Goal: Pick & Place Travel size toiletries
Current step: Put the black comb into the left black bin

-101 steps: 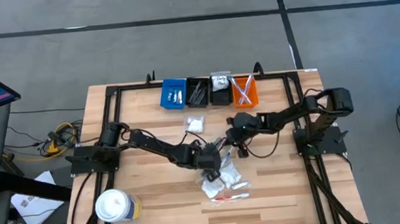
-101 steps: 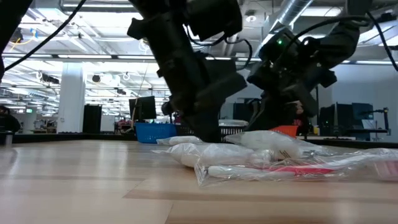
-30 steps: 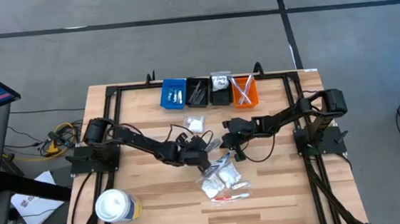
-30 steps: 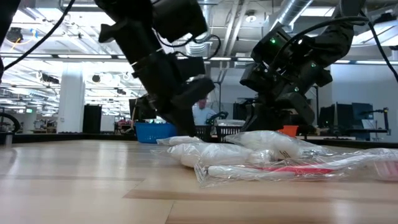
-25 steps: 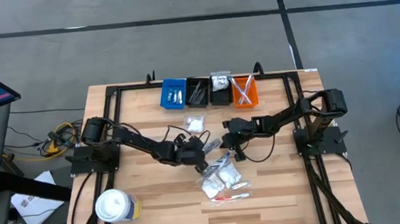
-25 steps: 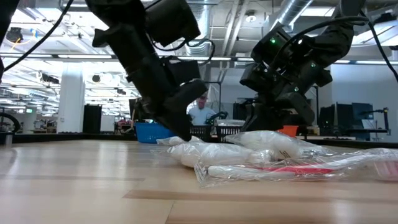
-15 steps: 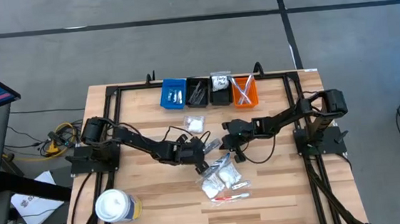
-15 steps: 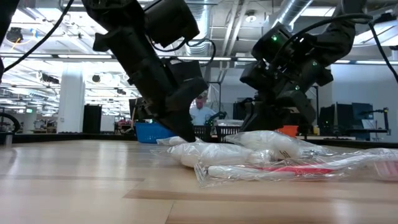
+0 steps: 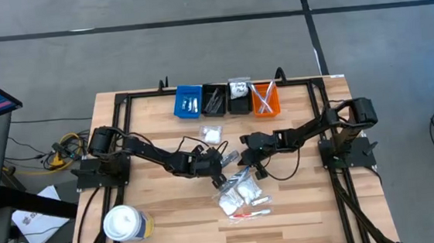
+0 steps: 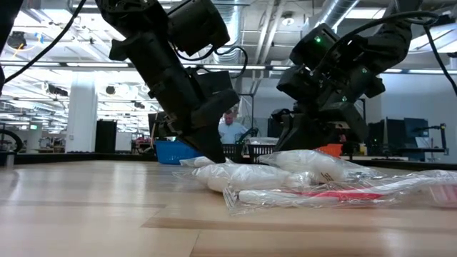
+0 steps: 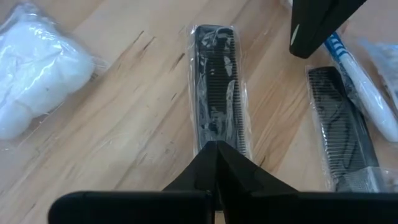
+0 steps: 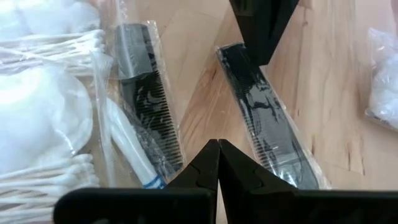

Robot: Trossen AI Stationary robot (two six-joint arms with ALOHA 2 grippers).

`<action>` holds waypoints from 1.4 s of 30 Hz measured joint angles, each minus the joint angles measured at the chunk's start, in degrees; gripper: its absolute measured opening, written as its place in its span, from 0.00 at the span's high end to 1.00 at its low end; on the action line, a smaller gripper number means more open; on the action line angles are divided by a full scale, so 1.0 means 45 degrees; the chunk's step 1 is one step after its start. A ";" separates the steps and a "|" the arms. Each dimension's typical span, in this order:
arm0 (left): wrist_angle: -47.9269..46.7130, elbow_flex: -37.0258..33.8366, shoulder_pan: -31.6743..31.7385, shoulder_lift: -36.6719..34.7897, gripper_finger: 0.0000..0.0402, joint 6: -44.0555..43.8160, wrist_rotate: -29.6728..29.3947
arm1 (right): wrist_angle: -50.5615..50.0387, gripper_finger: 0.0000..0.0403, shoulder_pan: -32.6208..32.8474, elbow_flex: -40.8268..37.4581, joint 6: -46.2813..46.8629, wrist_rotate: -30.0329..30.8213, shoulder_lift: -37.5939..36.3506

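We see a wooden table [image 9: 162, 211]. Along its far edge stand blue [image 9: 188, 102], black [image 9: 215, 100] and orange [image 9: 265, 99] bins; a white tub [image 9: 123, 223] lies near its front left corner. Mid-table lie wrapped combs [image 11: 216, 112], a cotton sachet [image 9: 212, 133] and a heap of sachets [image 9: 242, 195].

Comb [image 11: 216, 102]: black, in clear glossy wrap, just ahead of the shut left gripper [image 11: 214, 149], itself black.
Second comb [image 12: 146, 106]: black, clear wrap, ahead of the shut black right gripper [image 12: 217, 148].
Toothbrush [image 12: 127, 146]: white handle with blue marking, beside the second comb.
Cotton swabs [image 12: 46, 46]: white.
Cotton pouch [image 11: 34, 74]: white, off to the left gripper's side.
Table [image 9: 162, 211]: light wood grain.
Bins [image 9: 227, 99]: blue, black, orange.
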 joint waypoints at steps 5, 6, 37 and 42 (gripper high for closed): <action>-0.0003 0.0000 0.0000 0.0000 1.00 -0.0005 0.0000 | 0.0348 0.91 0.0002 0.0000 0.0133 0.0000 0.0000; -0.0005 0.0002 0.0000 0.0000 1.00 -0.0005 0.0000 | 0.0372 0.89 0.0002 0.0000 0.0208 0.0004 0.0000; 0.0463 -0.0797 0.0408 -0.0005 1.00 -0.0432 0.0441 | 0.0846 0.67 -0.0003 0.0000 -0.0025 0.0019 0.0000; 0.0504 -0.0806 0.0408 -0.0005 1.00 -0.0432 0.0466 | 0.1161 0.67 0.0002 0.0000 -0.0861 0.0240 0.0000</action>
